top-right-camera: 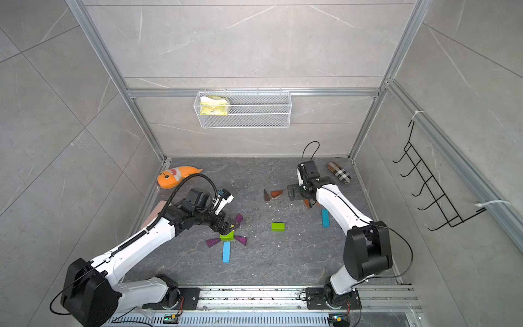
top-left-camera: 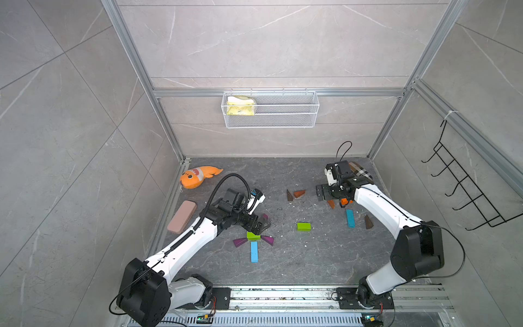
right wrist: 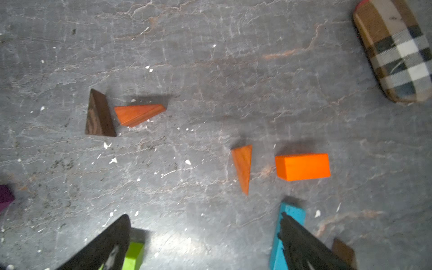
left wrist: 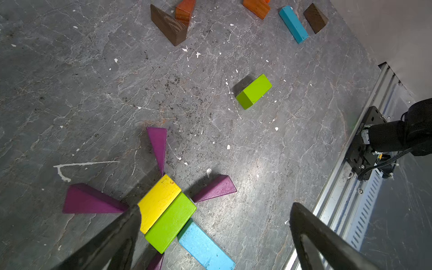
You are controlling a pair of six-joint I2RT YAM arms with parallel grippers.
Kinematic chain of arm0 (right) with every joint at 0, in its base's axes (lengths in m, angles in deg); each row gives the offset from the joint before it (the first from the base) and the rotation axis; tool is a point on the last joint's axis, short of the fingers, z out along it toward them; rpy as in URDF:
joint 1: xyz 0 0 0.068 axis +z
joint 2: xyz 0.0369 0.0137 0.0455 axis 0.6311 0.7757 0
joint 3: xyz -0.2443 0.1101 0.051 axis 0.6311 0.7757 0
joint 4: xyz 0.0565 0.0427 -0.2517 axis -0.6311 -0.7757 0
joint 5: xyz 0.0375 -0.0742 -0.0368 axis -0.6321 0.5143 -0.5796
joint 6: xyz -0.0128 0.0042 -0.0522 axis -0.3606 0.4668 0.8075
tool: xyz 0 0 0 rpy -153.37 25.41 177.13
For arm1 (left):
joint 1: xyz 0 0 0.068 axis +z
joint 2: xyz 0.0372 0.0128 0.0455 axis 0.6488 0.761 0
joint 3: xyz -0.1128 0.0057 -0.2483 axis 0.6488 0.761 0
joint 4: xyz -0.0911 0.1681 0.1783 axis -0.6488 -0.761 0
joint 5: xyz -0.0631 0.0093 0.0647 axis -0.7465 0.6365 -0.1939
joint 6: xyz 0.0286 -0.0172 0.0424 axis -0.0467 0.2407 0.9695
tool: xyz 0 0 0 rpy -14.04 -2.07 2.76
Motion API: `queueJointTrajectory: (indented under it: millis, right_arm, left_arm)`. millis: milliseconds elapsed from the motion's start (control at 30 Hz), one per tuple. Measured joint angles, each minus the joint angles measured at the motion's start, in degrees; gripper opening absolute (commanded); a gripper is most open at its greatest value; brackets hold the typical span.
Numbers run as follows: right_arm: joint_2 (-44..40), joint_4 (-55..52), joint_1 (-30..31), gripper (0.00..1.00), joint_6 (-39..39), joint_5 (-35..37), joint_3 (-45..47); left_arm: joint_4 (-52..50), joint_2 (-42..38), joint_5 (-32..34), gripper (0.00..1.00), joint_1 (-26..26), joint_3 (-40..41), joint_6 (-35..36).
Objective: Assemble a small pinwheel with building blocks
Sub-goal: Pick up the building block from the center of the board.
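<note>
Looking down in a top view, I am seeing the half-made pinwheel in the lower middle of the frame, on the grey tabletop.

In the left wrist view, a yellow block and a green block are lying side by side and touching. A light-blue bar is sticking out toward the lower right. The purple wedges are pointing in at the middle. My left claw is hanging just over them. It is spread wide and holding nothing.

My right claw is spread wide too, and it is empty. In the right wrist view, an orange brick is lying right of the middle. An orange wedge is lying just beside it, not touching. A brown wedge is sitting at the left, close to a second orange one.

I am thinking these blocks are hard, light and smooth, so they may slip or slide. I am planning to pinch the brick across its two long flat sides. For a wedge I am picking the two flat triangle faces, not the slanted one, or it may pop out.
</note>
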Motion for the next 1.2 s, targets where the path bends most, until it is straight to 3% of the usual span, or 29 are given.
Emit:
queueJointTrajectory:
  millis: [267,467,867,1200]
  right_arm:
    - [9.22,5.01,-10.64,1.0,10.95,-10.16,-2.19]
    - [10.29,5.99,-16.68,1.0,15.72,-11.56,-2.21]
    - [14.78,5.99,-18.49,1.0,18.08,-6.67,-2.56]
    - [16.17,5.55,-19.91,0.92,17.81,-5.77,-2.56]
  left_arm:
    - [0.09,-0.83,-2.05,1.0,0.0,0.0,0.0]
    - [0.07,-0.85,-2.16,1.0,0.0,0.0,0.0]
    - [0.02,-0.68,-2.16,1.0,0.0,0.0,0.02]
    - [0.02,-0.37,-2.21,1.0,0.0,0.0,0.02]
